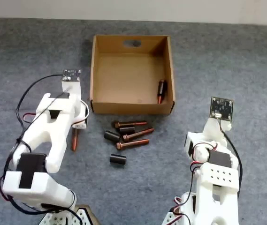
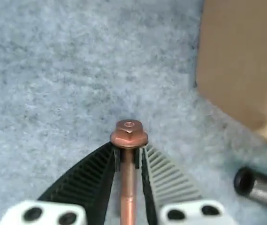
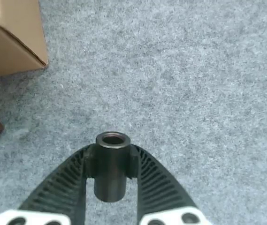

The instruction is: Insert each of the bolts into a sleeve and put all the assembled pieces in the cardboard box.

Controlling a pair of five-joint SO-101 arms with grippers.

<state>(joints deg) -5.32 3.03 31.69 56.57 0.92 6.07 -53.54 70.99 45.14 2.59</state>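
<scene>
Grey carpet [image 1: 246,70] lies under everything; the cardboard box [image 1: 132,108] holds one assembled piece [image 1: 162,91]. Your left gripper [image 2: 129,147] clamps a bolt [image 2: 128,136], head outward. Your right gripper [image 3: 112,150] clamps a sleeve [image 3: 110,178], bore outward. The two are well apart. Between them lie three loose bolts [image 1: 132,144] and three loose sleeves [image 1: 118,159].

This is looking like a robot workshop. A white left arm [image 1: 53,136] and right arm [image 1: 215,173] are sitting on a grey mat [image 1: 246,61] in front of the cardboard box [image 1: 132,107], with bolts [image 1: 135,135] lying beside it.
</scene>
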